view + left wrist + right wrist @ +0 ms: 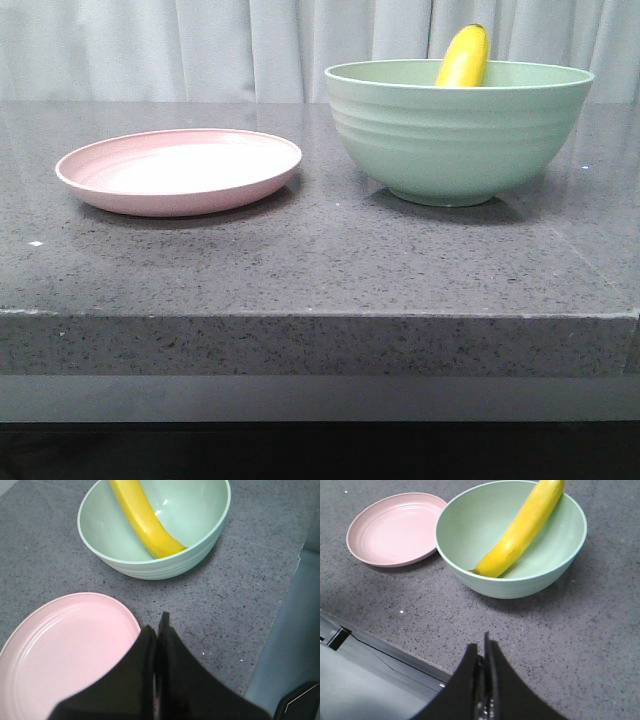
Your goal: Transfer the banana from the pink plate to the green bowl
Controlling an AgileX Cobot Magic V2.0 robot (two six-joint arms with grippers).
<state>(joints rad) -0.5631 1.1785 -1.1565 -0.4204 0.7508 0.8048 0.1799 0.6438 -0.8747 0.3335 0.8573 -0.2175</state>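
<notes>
Evidently the transfer is finished as far as these pictures show. The banana (522, 527) lies inside the green bowl (458, 135), leaning across the hollow with one end down near the bowl's floor and the other end propped on the rim; in the front view that raised end pokes above the far edge at roughly the bowl's twelve o'clock. The pink plate (180, 170) sits bare on the dark speckled countertop (320, 260), at about nine o'clock from the bowl and close beside it without touching. Nothing appears left to carry; the only remaining business, by judgement, would be for the arms to stay clear.

The left gripper (157, 640) is clenched, its two dark fingers pressed together with only a thin seam between them, and it grasps nothing. It hangs over the counter at the edge of the plate, with the bowl further out ahead of it. The right gripper (485, 652) is likewise closed tight on empty air, poised above the counter near the table's front edge, well apart from the bowl. Neither tool touches the banana, the plate or the bowl. Neither arm shows in the front view.
</notes>
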